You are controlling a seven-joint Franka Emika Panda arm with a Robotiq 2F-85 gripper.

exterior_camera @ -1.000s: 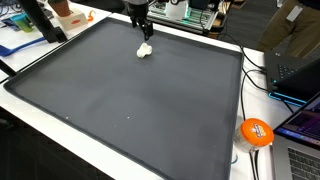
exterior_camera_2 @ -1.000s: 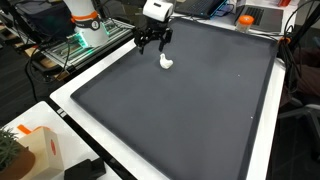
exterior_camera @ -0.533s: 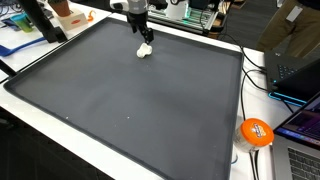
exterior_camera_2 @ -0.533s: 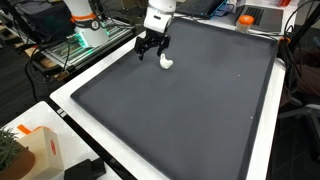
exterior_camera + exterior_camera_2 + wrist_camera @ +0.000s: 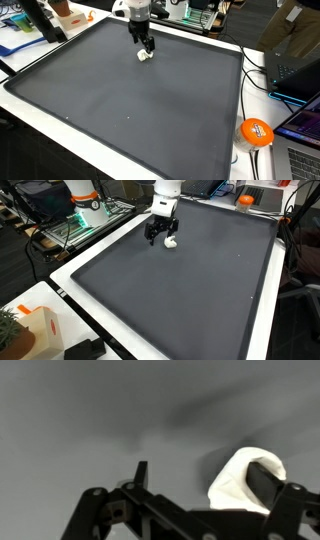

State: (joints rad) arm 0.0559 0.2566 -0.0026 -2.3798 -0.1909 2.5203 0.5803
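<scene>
A small crumpled white object (image 5: 146,56) (image 5: 172,243) lies on the far part of a large dark grey mat (image 5: 130,95) (image 5: 190,290). My gripper (image 5: 146,44) (image 5: 160,235) (image 5: 200,475) is open and low over the mat, right at the object. In the wrist view the white object (image 5: 235,485) sits at the right side of the gap, and one dark finger (image 5: 268,478) is pressed up against it or partly in front of it. The other finger (image 5: 140,473) stands apart over bare mat. Nothing is held.
An orange round item (image 5: 256,131) and laptops (image 5: 300,65) lie beside the mat's edge. A small box (image 5: 35,328) stands by the mat's near corner in an exterior view, with clutter and cables (image 5: 80,220) near the robot base.
The gripper has come down from above the mat to the white object and now straddles one side of it. Its jaws stayed open and the object has barely shifted.
</scene>
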